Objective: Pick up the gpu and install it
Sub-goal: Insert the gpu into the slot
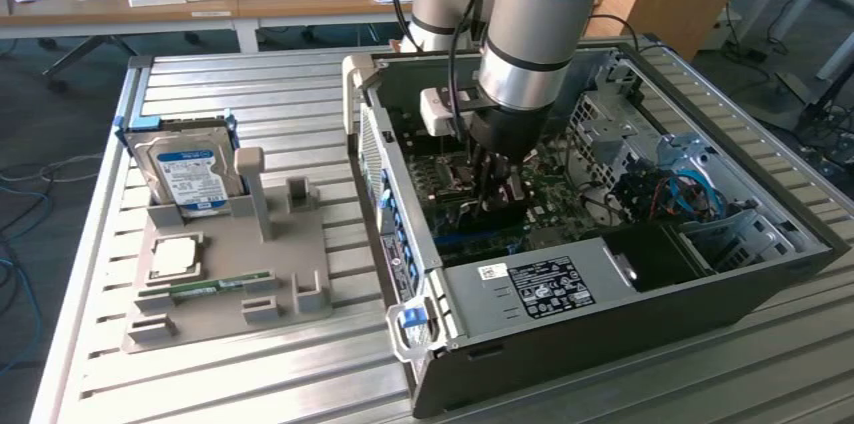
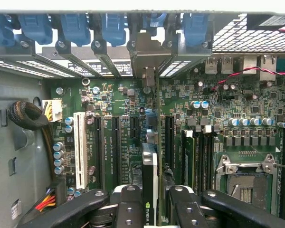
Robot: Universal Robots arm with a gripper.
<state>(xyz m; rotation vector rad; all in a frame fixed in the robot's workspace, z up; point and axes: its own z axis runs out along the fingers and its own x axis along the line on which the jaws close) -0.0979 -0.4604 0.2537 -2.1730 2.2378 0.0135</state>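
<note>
On a slatted metal bench, an open computer case (image 1: 747, 274) lies on its side. The gpu (image 2: 151, 175) stands edge-on over the motherboard (image 2: 228, 118), pinched between the gripper (image 2: 150, 204) fingers, its bracket toward the rear slots, apparently lined up for seating. The hard drive (image 1: 187, 174) sits on the parts tray (image 1: 214, 289), well apart.
</note>
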